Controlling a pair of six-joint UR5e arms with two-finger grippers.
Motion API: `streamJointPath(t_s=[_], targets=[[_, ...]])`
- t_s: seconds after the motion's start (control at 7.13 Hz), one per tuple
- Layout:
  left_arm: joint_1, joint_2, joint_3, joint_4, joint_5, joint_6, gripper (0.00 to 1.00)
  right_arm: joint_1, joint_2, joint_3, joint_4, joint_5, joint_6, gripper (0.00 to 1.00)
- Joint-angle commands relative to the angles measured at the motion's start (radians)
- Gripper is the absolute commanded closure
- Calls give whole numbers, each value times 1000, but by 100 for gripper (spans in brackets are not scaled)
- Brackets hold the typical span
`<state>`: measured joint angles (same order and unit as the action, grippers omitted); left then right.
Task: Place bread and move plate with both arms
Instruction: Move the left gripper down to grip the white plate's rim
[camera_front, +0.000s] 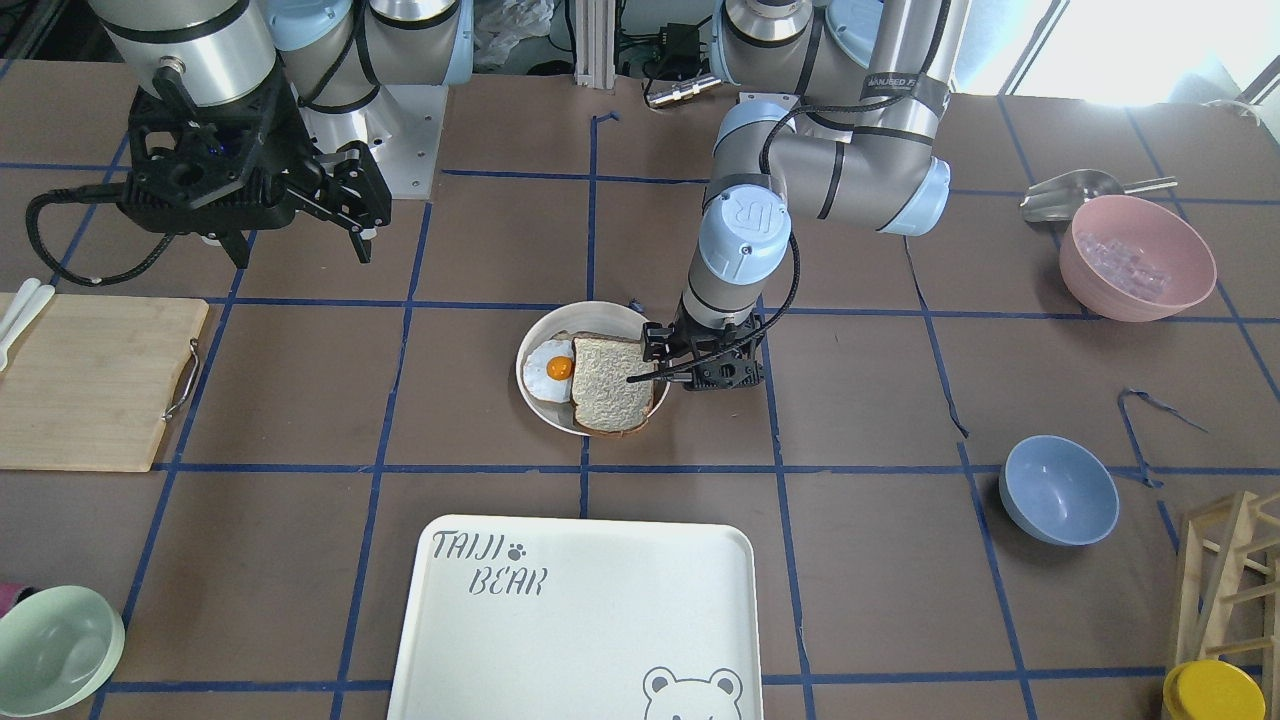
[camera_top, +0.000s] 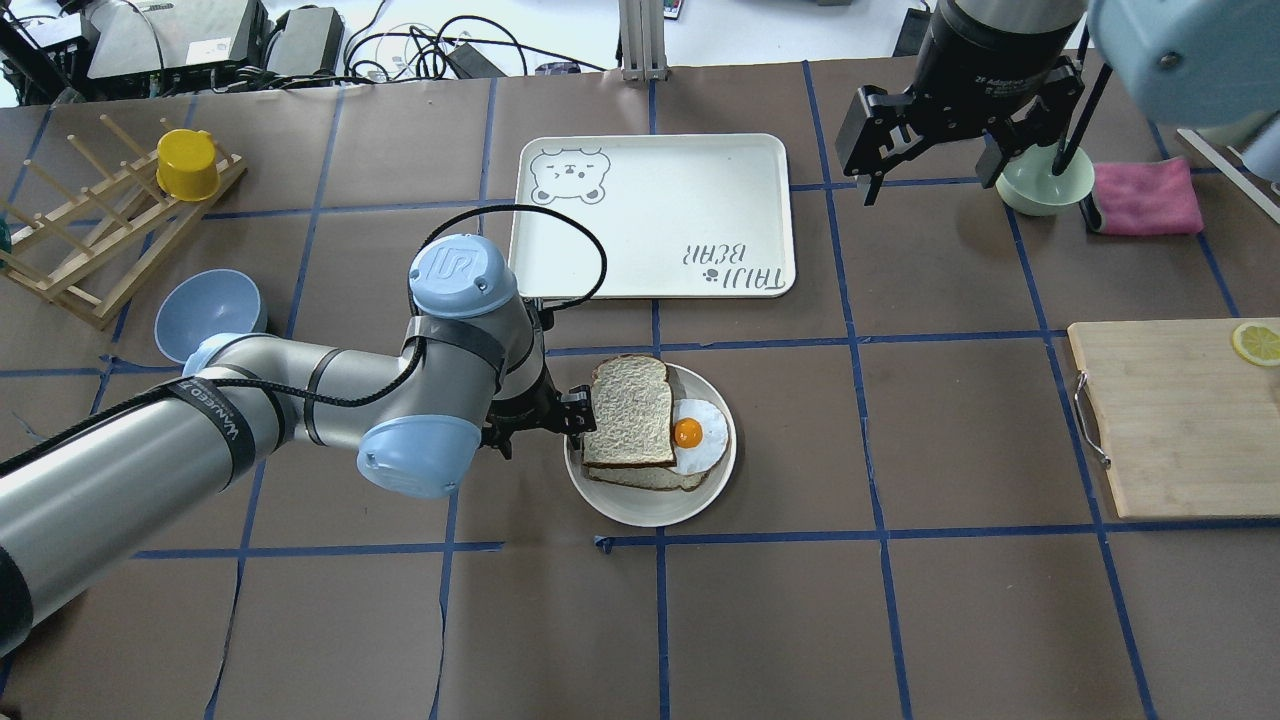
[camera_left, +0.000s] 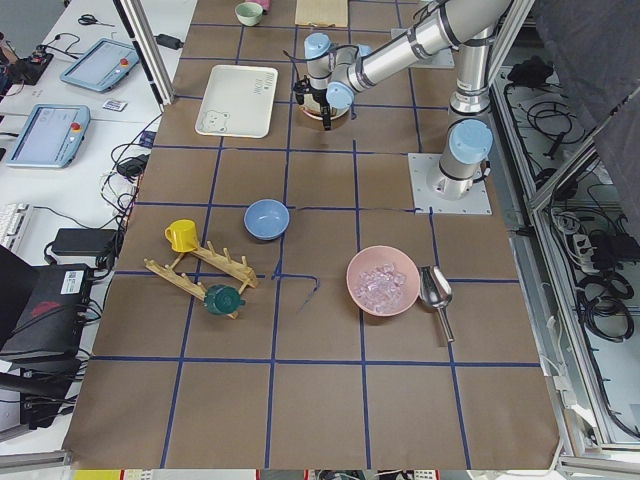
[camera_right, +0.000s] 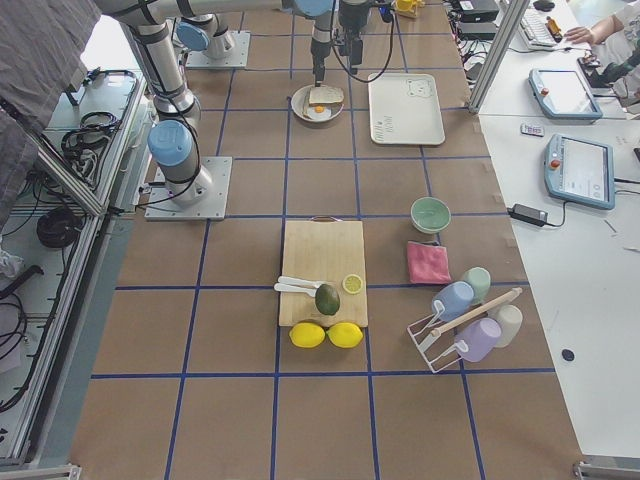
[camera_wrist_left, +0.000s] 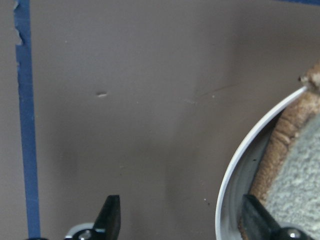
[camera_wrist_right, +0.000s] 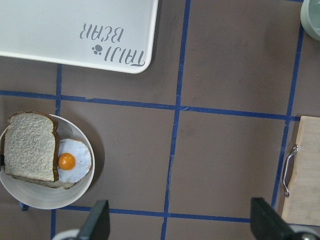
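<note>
Two slices were stacked on the plate (camera_top: 652, 512), the bread (camera_top: 628, 410) lying uppermost over part of a fried egg (camera_top: 700, 436) and most of the lower slice (camera_top: 640, 478), so the placing looked done. The left gripper (camera_top: 575, 418) sat low at the plate's edge, jaws wide and straddling the rim, apparently poised to pinch it for the move, while the right gripper (camera_front: 358, 215) hung high and well apart, equally wide. Whether the inner finger touched crust or rim could not be made out.
</note>
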<state>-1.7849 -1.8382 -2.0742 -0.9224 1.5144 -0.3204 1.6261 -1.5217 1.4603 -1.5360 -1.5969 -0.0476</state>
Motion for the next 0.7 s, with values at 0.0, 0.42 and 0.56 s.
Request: streamJointPath(t_s=[0.0,0.42,0.56], targets=[[1,-12,-1,11,-3,-5,40,0,0,0,2,0,0,0],[-1,-33,2,33,-68,-8,98,0,0,0,2,0,0,0],[1,-29,3,33,-66,1,100,0,0,0,2,0,0,0]])
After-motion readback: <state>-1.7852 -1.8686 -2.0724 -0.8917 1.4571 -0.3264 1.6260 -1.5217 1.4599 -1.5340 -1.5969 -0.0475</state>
